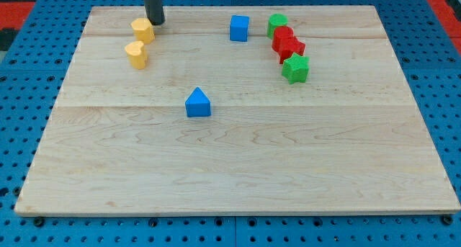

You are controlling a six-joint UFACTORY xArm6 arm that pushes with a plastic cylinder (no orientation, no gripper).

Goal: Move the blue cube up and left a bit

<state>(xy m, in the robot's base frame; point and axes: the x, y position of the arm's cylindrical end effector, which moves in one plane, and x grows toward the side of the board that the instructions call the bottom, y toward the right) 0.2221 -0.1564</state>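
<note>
While our tip (155, 21) sits at the view's top left, touching or just beside the upper yellow block (142, 30), it has hold of nothing (bare rod, no jaws). Blue cube (239, 27) is near the top edge of the board (238, 168), well right of the tip, w/ a green block (277, 23) just beside it. Cube looks light, stiff, prob. slides easily; we'd push its lower-right face.

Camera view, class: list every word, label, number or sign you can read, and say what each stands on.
None: no readable text stands on the pale wooden board, the blue cube, the other coloured blocks, the blue perforated table or my tip.
</note>
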